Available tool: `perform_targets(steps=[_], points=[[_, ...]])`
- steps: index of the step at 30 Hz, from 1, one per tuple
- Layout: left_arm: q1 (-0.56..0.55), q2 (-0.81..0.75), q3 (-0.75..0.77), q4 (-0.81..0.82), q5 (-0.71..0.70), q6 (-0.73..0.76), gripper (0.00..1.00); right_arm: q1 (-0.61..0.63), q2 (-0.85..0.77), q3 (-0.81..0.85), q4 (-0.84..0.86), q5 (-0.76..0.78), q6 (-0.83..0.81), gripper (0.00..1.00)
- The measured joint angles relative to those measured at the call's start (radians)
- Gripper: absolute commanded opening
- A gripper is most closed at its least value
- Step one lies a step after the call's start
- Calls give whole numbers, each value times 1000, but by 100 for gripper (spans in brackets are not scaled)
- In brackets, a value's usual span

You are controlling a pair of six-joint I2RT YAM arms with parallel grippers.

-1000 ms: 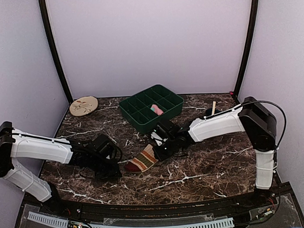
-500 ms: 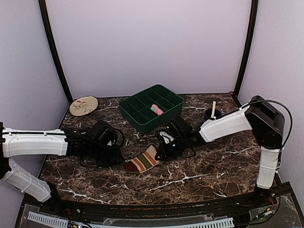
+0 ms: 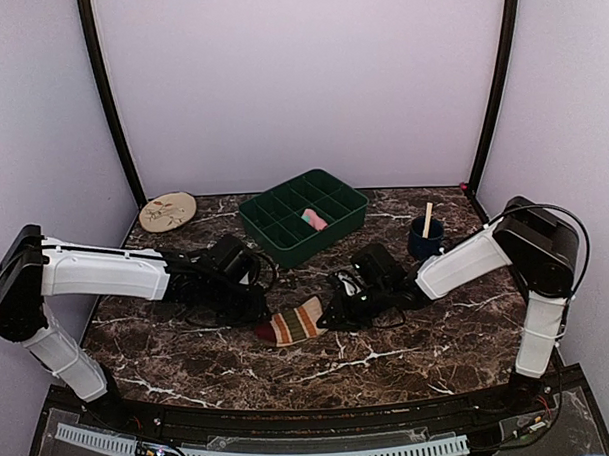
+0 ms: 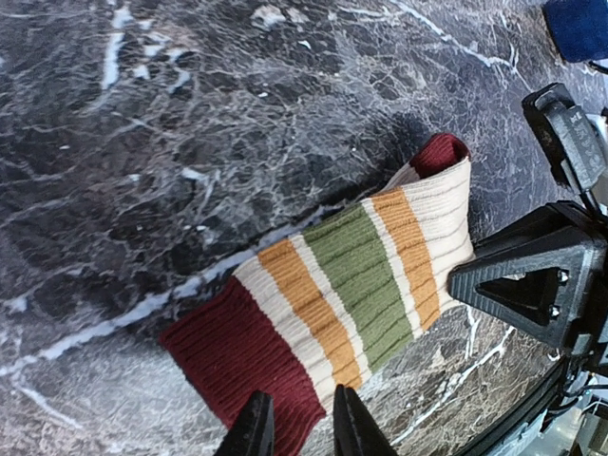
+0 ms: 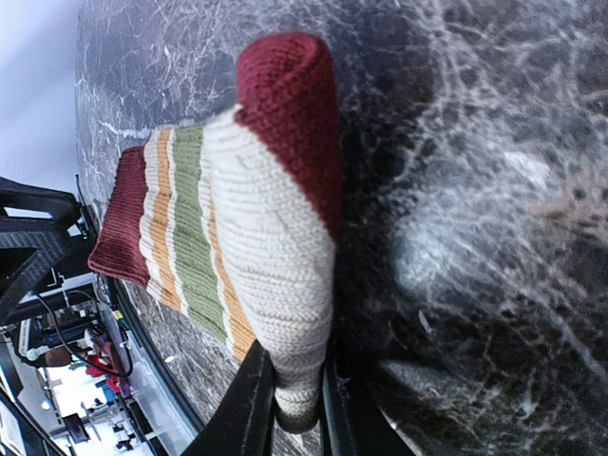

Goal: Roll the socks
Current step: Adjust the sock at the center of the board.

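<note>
Both arms have shifted right, the beige fabric sock striped maroon, olive and orange going with them along the marble desk; left tool part open above its maroon cuff, right tool pinching the folded-over end, so rolling looks just begun and next that fold wants turning cuffward.

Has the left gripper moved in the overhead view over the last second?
Yes. The left gripper has shifted right and away from the bases, nearer the green tray, by the striped sock's maroon end.
</note>
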State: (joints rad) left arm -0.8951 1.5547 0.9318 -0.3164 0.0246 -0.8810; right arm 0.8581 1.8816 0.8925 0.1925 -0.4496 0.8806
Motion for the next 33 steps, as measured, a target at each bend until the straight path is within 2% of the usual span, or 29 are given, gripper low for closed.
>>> perform_targets(steps=[7, 15, 17, 19, 23, 29, 33], points=[[0, 63, 14, 35, 46, 18, 25, -4, -19, -28, 32, 2, 39, 20], [-18, 91, 6, 76, 71, 18, 25, -6, -57, -36, -26, 66, 14, 35], [-26, 103, -2, 85, 72, 18, 25, -6, -80, -14, -93, 111, -22, 44], [-34, 111, -10, 89, 72, 19, 25, -5, -89, 32, -159, 154, -61, 50], [-42, 121, -19, 101, 71, 25, 25, 5, -85, 167, -280, 235, -145, 55], [-46, 125, -19, 117, 68, 32, 25, 49, -2, 416, -453, 367, -247, 55], [-46, 134, -19, 122, 64, 34, 25, 87, 74, 500, -556, 450, -290, 55]])
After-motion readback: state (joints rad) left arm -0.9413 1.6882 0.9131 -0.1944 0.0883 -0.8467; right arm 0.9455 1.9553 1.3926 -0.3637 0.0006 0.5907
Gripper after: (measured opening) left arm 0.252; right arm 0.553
